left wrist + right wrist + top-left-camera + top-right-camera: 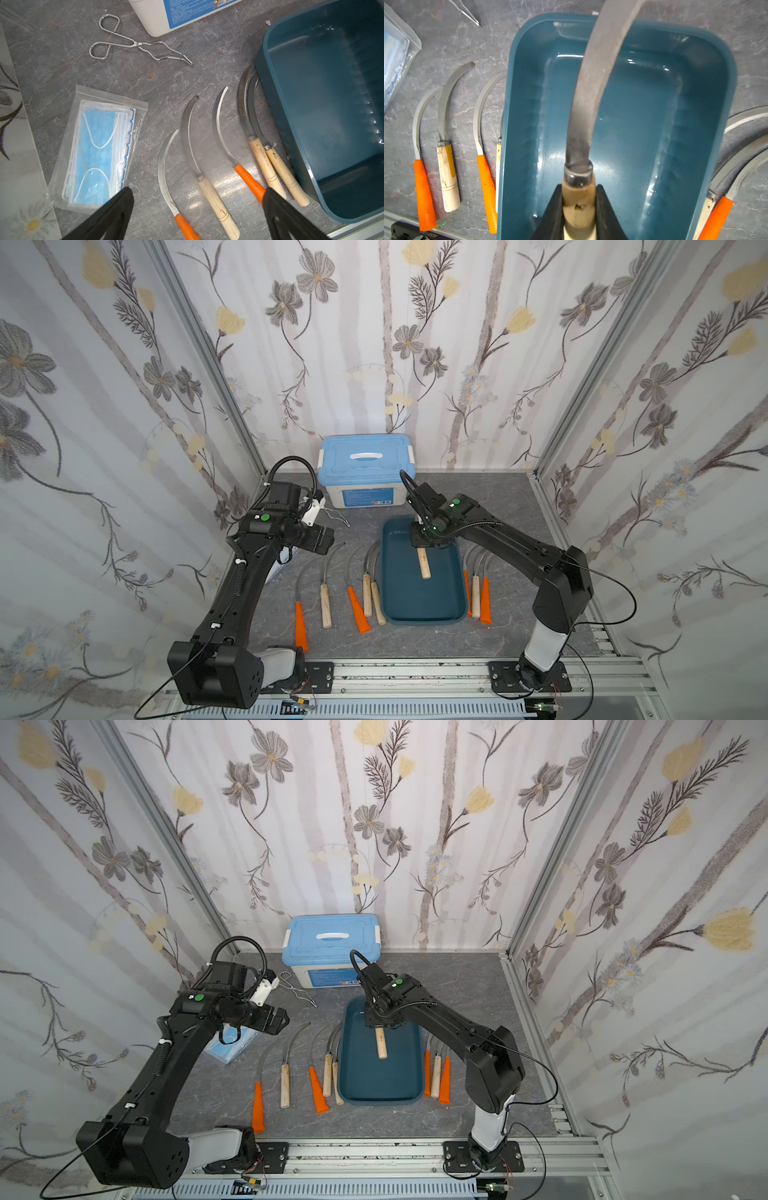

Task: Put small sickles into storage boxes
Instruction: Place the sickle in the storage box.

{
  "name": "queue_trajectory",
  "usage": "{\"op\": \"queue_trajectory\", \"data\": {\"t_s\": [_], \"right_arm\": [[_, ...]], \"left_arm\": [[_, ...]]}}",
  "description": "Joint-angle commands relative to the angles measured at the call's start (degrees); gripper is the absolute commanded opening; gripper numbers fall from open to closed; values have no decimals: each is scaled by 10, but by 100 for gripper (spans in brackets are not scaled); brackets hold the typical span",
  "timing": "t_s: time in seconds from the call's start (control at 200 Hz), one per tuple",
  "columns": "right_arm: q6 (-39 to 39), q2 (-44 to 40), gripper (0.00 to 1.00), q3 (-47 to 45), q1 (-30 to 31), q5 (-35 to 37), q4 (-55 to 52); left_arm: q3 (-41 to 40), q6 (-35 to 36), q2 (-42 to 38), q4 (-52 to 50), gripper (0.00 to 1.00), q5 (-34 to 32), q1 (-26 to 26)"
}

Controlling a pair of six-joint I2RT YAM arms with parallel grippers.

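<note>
held sickle [591, 93]: pinched at the top of its pale wooden handle, right under the metal collar, and sitting over the teal tray [508, 104]. Can't tell if it touches the tray floor.
blade: dull grey, curved, fine saw teeth on one edge, pointing toward the tray's far end.
right arm [519, 547]: reaches in from its base toward the middle, wrist bent down over the far half of the tray.
right tool [579, 193]: clamped tight on that handle, one black finger on each side.
tray: shallow, glossy plastic, rounded corners, nothing lying flat in it.
loose sickles [325, 608]: five in a row beside the tray on the left arm's side, two orange handles and three wooden, the closest pair tucked against the tray wall. Three more on the right arm's side, two orange with a wooden one between.
left arm [241, 572]: elbow up, forearm angled in over the surface [519, 506].
left tool [197, 191]: spread wide, gripping nothing, hovering above the row.
surface: grey, marble-look.
other bits: wire tongs [137, 44], bagged blue masks [97, 149], white box [365, 472] with a blue lid at the back.
</note>
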Motion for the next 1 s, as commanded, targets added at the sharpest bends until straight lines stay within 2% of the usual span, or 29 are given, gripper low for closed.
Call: {"op": "queue_trajectory", "data": {"t_s": [0.0, 0.425, 0.994], "right_arm": [[-1, 14, 11, 4, 22, -14, 0], [17, 62, 11, -8, 56, -100, 18], [60, 121, 11, -15, 62, -141, 42]], "left_arm": [[1, 14, -2, -3, 100, -1, 0], [-4, 21, -24, -3, 100, -1, 0], [-8, 27, -34, 7, 100, 6, 0]]}}
